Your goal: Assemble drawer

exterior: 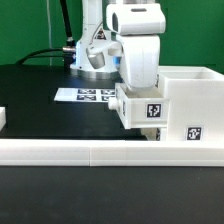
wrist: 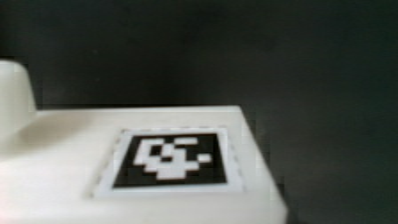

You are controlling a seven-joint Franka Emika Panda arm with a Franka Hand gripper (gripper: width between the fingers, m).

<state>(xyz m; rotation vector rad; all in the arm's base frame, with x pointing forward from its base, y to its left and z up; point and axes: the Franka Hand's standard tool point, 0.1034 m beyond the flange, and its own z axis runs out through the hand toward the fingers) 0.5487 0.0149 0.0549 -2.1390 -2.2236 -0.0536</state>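
Note:
A small white open-top tray with a black-and-white tag sticks out of the left side of the big white cube housing, which bears a tag of its own. My gripper comes straight down into the tray. Its fingers are hidden behind the tray wall, but they most likely grip it. In the wrist view a white tray surface with a tag fills the lower part, very close and blurred. No fingers show there. A second small tray is not clearly in view.
A long low white rail runs across the front of the black table. The marker board lies behind, to the exterior view's left of the tray. A white piece sits at the exterior view's left edge. The arm's base stands at the back.

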